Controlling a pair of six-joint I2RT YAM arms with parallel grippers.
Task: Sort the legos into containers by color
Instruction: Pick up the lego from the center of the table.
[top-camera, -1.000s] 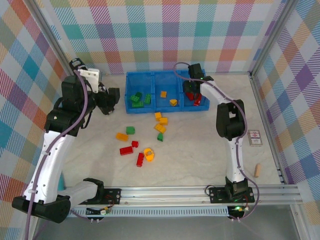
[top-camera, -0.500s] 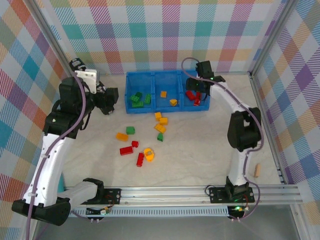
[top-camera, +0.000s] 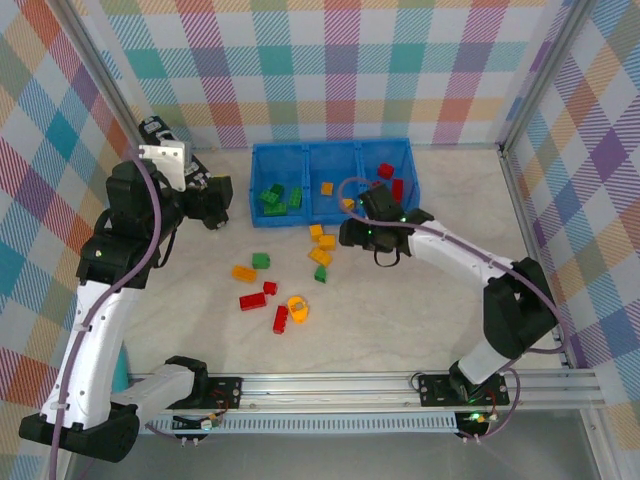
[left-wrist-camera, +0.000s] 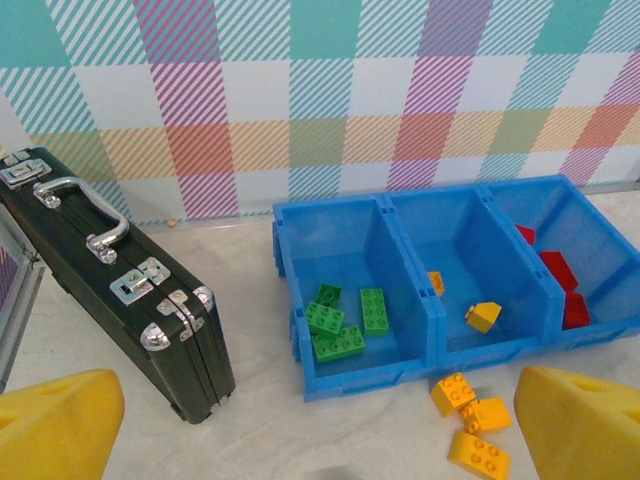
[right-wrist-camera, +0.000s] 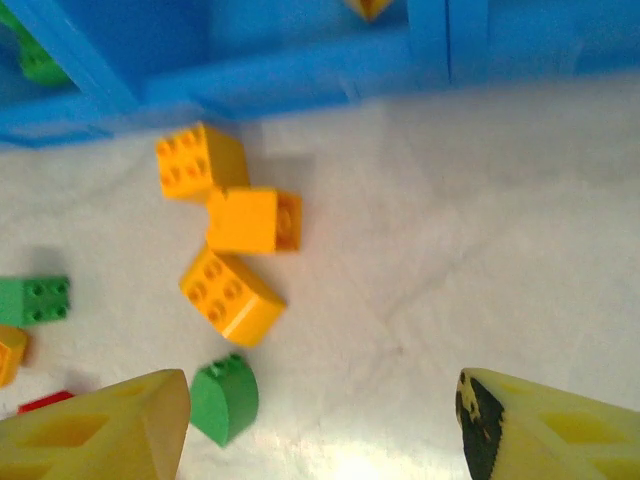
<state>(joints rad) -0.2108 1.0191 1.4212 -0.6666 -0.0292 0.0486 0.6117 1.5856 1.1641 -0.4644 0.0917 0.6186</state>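
My right tool (right-wrist-camera: 322, 388) hangs low over the bench (top-camera: 400, 310) with its fingers spread wide and nothing between them. Just ahead of it lie three yellow bricks (right-wrist-camera: 240, 225) in a tight cluster, touching one another and sitting just beside the front wall of the tray (left-wrist-camera: 370, 375). A green piece (right-wrist-camera: 225, 400) rests just beside one finger.

My left tool (left-wrist-camera: 320, 400) is also wide and empty, looking at the tray from beside the black case (left-wrist-camera: 120, 280). The tray already holds greens in its left compartment, yellows in the middle and reds on the right. More red bricks (top-camera: 253, 300) and others are loose on the bench nearer the bases.

What worries me:
- The yellows are packed so closely that closing on one may pinch two, or squeeze a neighbour out sideways.
- The green piece is so near the finger that it could be swept along or trapped in the grip, and end up in the wrong compartment.
- With the cluster tight to the tray, a descending finger could strike the wall and shove the tray.
- The wrist picture is soft, so my judgement of brick edges is poor.
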